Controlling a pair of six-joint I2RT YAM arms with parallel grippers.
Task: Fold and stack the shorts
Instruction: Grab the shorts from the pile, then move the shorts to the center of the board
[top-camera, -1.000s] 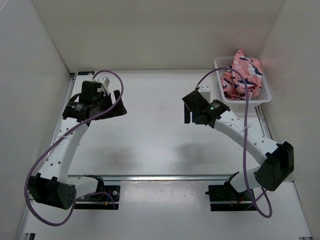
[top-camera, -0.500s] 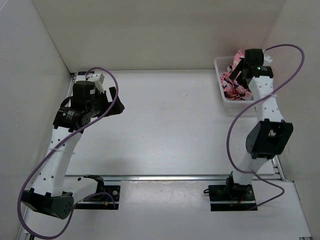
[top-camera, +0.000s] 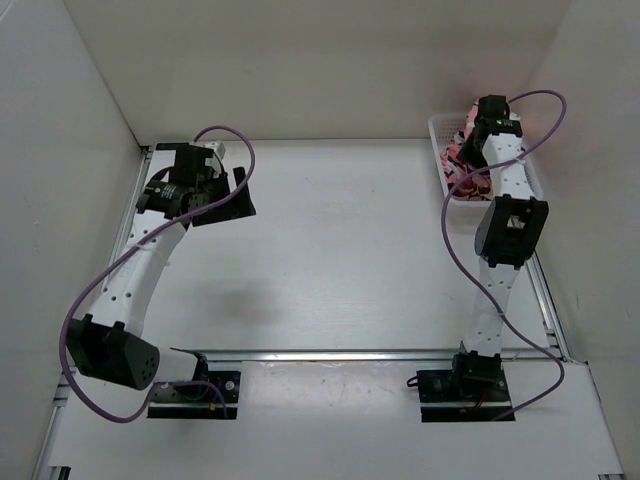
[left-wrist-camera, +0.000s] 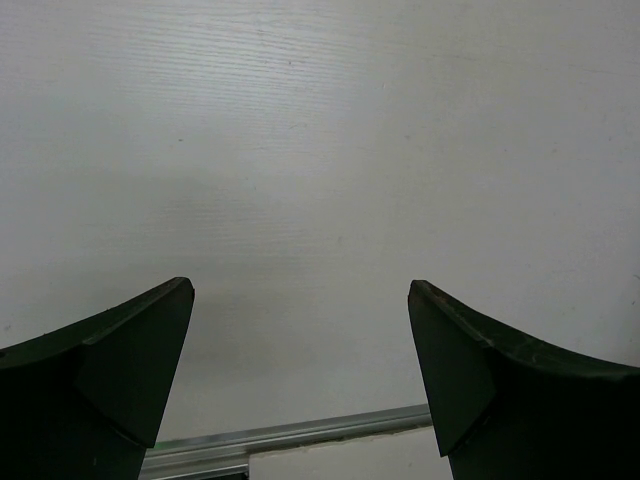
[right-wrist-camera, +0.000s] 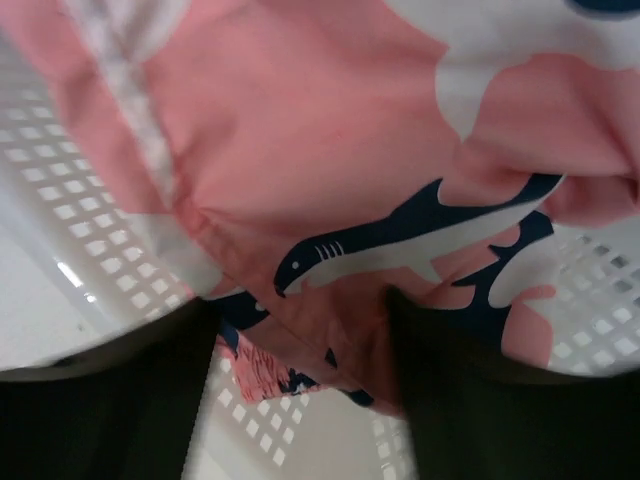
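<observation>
The salmon-pink shark-print shorts (top-camera: 461, 166) lie bunched in a white mesh basket (top-camera: 437, 124) at the table's far right corner. My right arm stretches straight out over the basket, with the right gripper (top-camera: 480, 140) down among the cloth. In the right wrist view the shorts (right-wrist-camera: 320, 150) fill the frame, and a fold of them lies between the still-closing dark fingers of the right gripper (right-wrist-camera: 305, 320). My left gripper (top-camera: 232, 200) hovers over the far left of the table. It is open (left-wrist-camera: 300, 300), with only bare tabletop between its fingers.
White walls close in the table on the left, back and right. The basket's mesh wall (right-wrist-camera: 60, 200) lies just beside my right fingers. A metal rail (left-wrist-camera: 290, 435) runs along the table under the left gripper.
My right arm swung from the table's middle out to the basket, dipped into the shorts, and its jaws closed in on the fabric. The left arm shifted slightly and stayed open.
</observation>
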